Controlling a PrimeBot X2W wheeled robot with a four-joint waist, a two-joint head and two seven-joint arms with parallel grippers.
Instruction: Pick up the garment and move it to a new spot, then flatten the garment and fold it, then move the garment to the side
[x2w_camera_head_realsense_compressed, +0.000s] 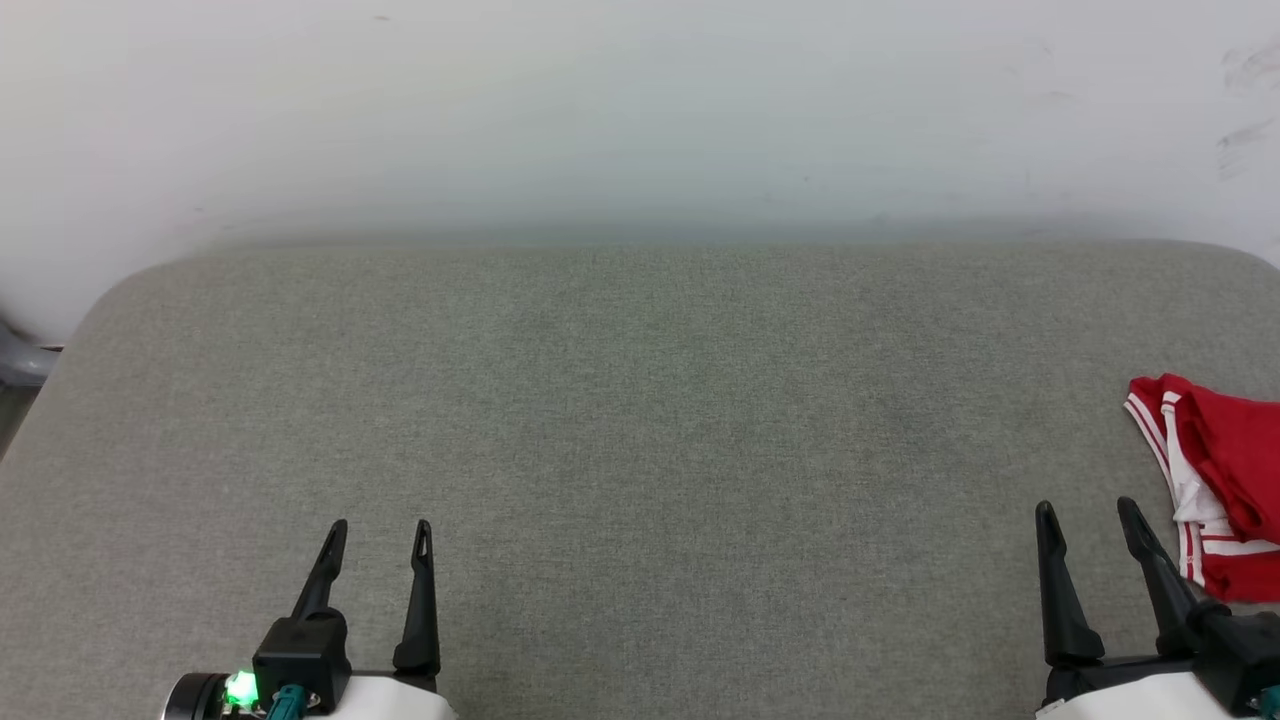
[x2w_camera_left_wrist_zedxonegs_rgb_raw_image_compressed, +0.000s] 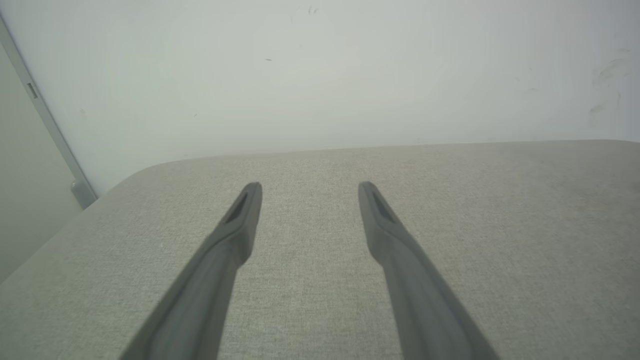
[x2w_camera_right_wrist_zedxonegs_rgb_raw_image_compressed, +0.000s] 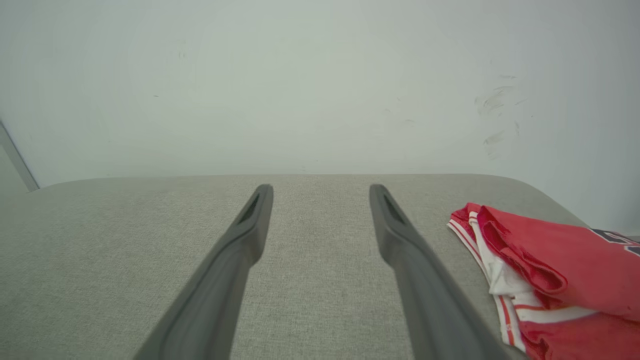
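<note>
The garment (x2w_camera_head_realsense_compressed: 1225, 470), red with white parts and red-and-white striped trim, lies bunched at the right edge of the grey cloth-covered table (x2w_camera_head_realsense_compressed: 640, 400). In the right wrist view the garment (x2w_camera_right_wrist_zedxonegs_rgb_raw_image_compressed: 555, 270) sits just right of my fingers, a bit of dark print showing at its far right. My right gripper (x2w_camera_head_realsense_compressed: 1088, 512) stands open just left of the garment, not touching it, with nothing between its fingers (x2w_camera_right_wrist_zedxonegs_rgb_raw_image_compressed: 400, 225). At the lower left, my left gripper (x2w_camera_head_realsense_compressed: 381, 530) is open and empty, well away from the garment, with its fingers (x2w_camera_left_wrist_zedxonegs_rgb_raw_image_compressed: 240, 220) over bare cloth.
A pale wall (x2w_camera_head_realsense_compressed: 640, 110) rises right behind the table's far edge, scuffed at the right. The table's back corners are rounded. A grey post (x2w_camera_left_wrist_zedxonegs_rgb_raw_image_compressed: 45, 120) stands past the table's left corner.
</note>
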